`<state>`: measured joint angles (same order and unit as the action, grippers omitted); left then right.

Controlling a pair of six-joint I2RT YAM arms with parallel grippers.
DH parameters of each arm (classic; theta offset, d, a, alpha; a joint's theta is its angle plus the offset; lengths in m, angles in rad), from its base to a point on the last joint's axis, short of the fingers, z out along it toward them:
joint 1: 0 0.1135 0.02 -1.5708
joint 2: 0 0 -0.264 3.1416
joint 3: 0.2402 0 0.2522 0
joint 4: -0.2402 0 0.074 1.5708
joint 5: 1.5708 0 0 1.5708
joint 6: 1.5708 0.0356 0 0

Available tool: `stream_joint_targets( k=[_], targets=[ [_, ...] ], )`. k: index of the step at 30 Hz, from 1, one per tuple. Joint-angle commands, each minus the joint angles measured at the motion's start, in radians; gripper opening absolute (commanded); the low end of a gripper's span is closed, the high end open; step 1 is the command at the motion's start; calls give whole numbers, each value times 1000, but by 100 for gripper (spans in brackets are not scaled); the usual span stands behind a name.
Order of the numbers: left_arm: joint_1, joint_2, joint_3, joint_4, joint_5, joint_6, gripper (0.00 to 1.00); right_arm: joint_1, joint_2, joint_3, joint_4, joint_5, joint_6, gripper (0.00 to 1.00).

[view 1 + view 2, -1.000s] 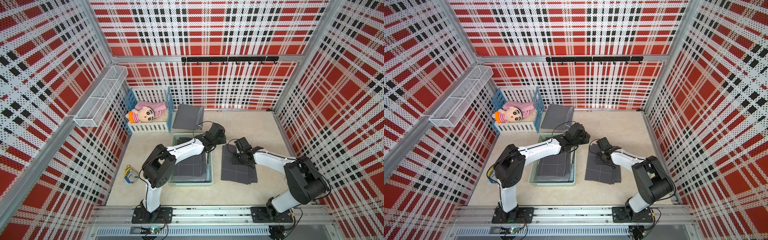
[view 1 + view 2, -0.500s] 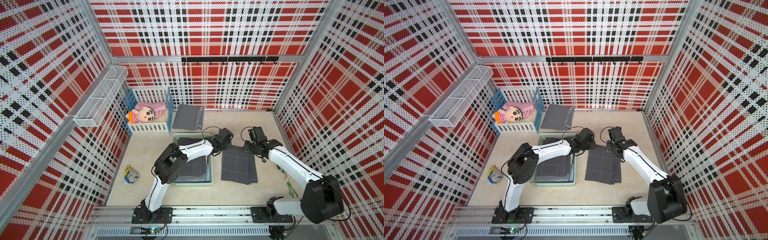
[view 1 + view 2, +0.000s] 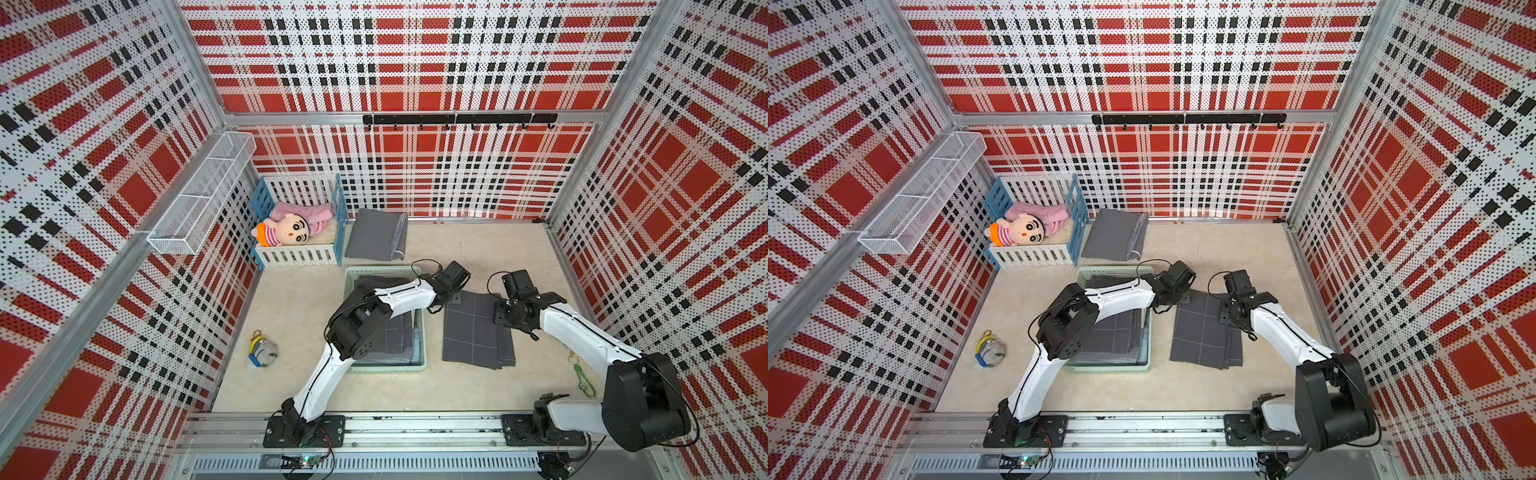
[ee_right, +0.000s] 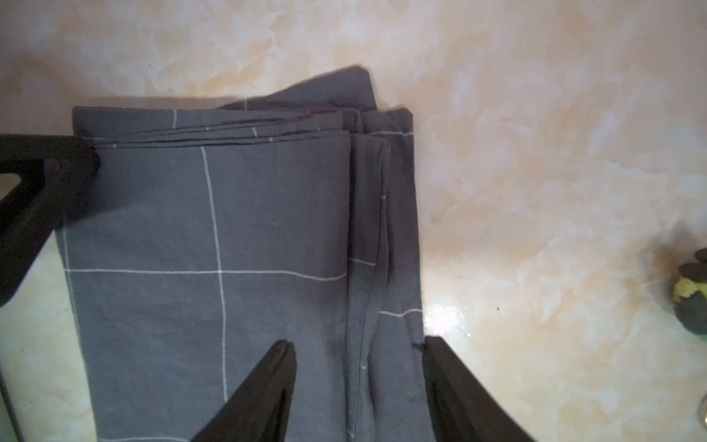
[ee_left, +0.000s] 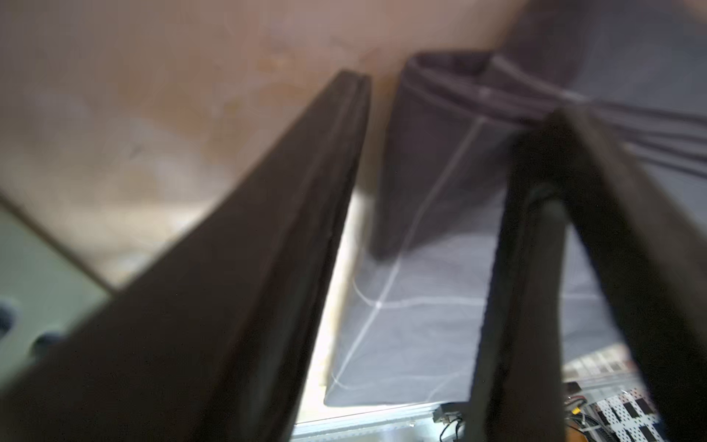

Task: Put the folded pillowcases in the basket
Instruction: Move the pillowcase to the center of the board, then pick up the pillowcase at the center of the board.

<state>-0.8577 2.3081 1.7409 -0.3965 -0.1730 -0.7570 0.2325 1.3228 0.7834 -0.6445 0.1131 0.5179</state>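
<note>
The folded pillowcase [image 3: 476, 332] [image 3: 1204, 336] is grey with thin white grid lines. It lies flat on the table just right of the basket [image 3: 386, 368] [image 3: 1108, 368], which holds another grey cloth. My left gripper [image 3: 453, 296] [image 5: 459, 93] is open at the pillowcase's far-left corner, one finger over the table and one over the cloth [image 5: 421, 306]. My right gripper [image 3: 503, 311] [image 4: 355, 342] is open over the far-right folded edge [image 4: 229, 229], holding nothing. A corner of the basket [image 5: 34, 268] shows in the left wrist view.
A white-and-blue crib [image 3: 299, 253] with a doll stands at the back left, a grey folded cloth [image 3: 376, 241] beside it. A wire rack [image 3: 199, 195] hangs on the left wall. A small toy [image 3: 262, 353] lies at the left, a green keychain [image 3: 584, 380] at the right.
My right gripper was shut on the pillowcase's far edge; it swung back, returned over the far-right edge and opened. My left gripper came down from above the basket's far end to the pillowcase's corner.
</note>
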Motion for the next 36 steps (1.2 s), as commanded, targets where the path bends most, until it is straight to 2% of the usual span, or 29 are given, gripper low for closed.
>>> stream_joint_targets(
  k=[1,3,6,7,13,15,20,27,28,30,31,33,36],
  targets=[
    [9,46,7,-44,40,8,34,-7,-13,-53,-5,-60,28,61],
    [11,50,8,-40,41,10,26,-7,-33,-83,2,-92,74,62],
    [18,43,13,-31,31,13,2,-7,-72,-121,6,-114,98,63],
    [22,36,12,-25,21,12,0,-7,-82,-128,6,-115,102,63],
    [55,5,9,-1,-13,1,0,-7,-88,-140,5,-123,98,66],
    [60,-2,4,-1,-25,1,0,-7,-108,-157,9,-148,100,71],
    [68,-7,-12,11,-27,-4,0,-5,-170,-217,38,-186,123,71],
    [70,-6,-6,18,-19,-2,0,-6,-47,-229,81,-167,109,69],
    [69,-6,-6,19,-18,-1,0,-5,-32,-229,87,-168,111,67],
    [70,-7,-7,18,-11,0,0,-3,-16,-225,95,-202,111,55],
    [69,-9,-6,18,-8,-1,0,-1,-20,-223,91,-205,115,47],
    [67,-20,-8,27,3,-1,0,-1,-48,-219,77,-202,115,23],
    [34,-59,2,36,-18,36,0,-1,-117,-198,50,-205,115,4]
  ],
)
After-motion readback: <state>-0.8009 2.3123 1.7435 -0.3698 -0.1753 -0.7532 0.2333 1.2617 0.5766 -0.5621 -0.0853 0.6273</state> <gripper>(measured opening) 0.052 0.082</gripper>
